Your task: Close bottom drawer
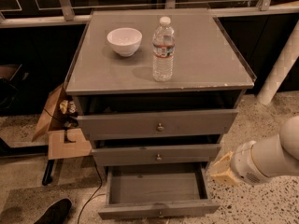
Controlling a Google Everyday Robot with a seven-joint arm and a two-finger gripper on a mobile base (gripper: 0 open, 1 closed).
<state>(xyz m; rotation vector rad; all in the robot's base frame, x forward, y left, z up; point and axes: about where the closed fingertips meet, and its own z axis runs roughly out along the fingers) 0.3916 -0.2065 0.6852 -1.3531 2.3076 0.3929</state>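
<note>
Terrazzo floor (273, 129): end effector (223, 170) beside open bottom drawer (159, 210).

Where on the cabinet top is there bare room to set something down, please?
The cabinet top is bare right of the water bottle, and along the front edge. The bowl and bottle crowd the middle-left. The tool hangs low, right of the open bottom drawer.

White bowl (124, 41) and water bottle (163, 50) stand apart on cabinet top (205, 55).
</note>
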